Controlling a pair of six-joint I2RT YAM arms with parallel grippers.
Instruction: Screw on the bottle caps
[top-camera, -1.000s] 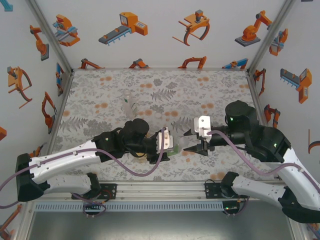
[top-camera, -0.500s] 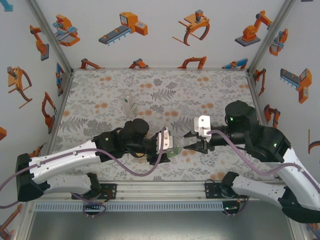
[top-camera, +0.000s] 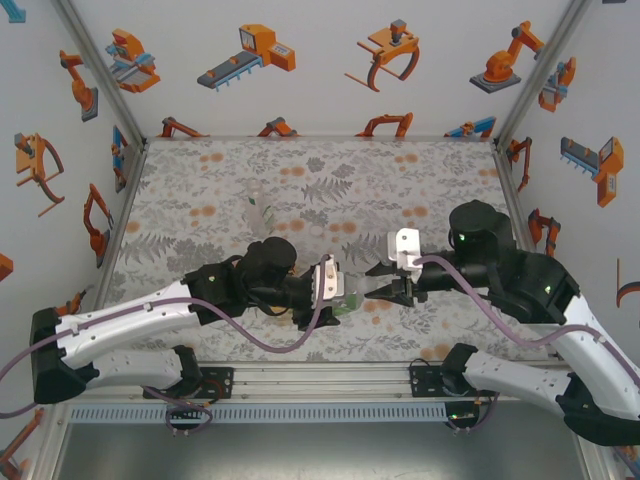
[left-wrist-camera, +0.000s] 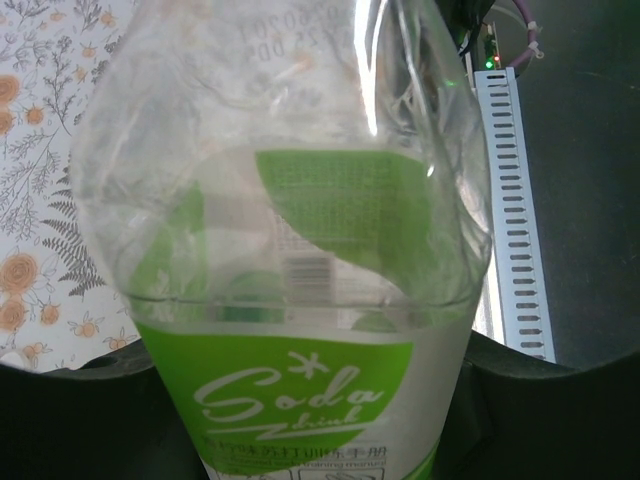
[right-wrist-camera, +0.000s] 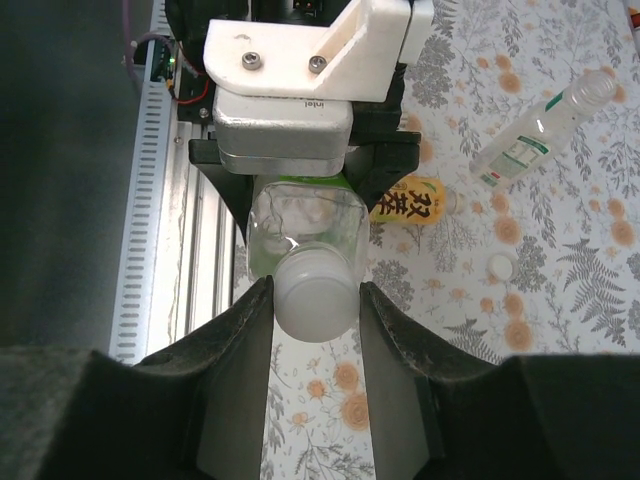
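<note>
**A:** Where is the green-labelled bottle (left-wrist-camera: 290, 300) sitting at this moment?

**B:** The left hand (top-camera: 345, 292) is clamping it around the body and holding it on its side. Its mouth is pointing toward the right arm, over the near part of the counter (top-camera: 420, 180).

**A:** And what is the right hand (right-wrist-camera: 315, 290) doing?

**B:** It is meeting the bottle head-on. Its two fingers (right-wrist-camera: 245, 340) are closing in on either side of the white cap (right-wrist-camera: 315, 300), but it is not yet grasping the cap. The cap is sitting right at the bottle's mouth, between the fingertips.

**A:** Is the cap sitting square on the neck?

**B:** I cannot tell, because the cap is hiding the neck in the right wrist view.

**A:** Where are the other bottles lying?

**B:** The amber bottle (right-wrist-camera: 408, 205) with the yellow label is lying on the counter just beyond the left hand. The clear bottle (right-wrist-camera: 540, 130) is lying farther out, well apart from both hands. A small pale cap (right-wrist-camera: 498, 265) is resting on the counter to one side of those two bottles, touching neither.
</note>
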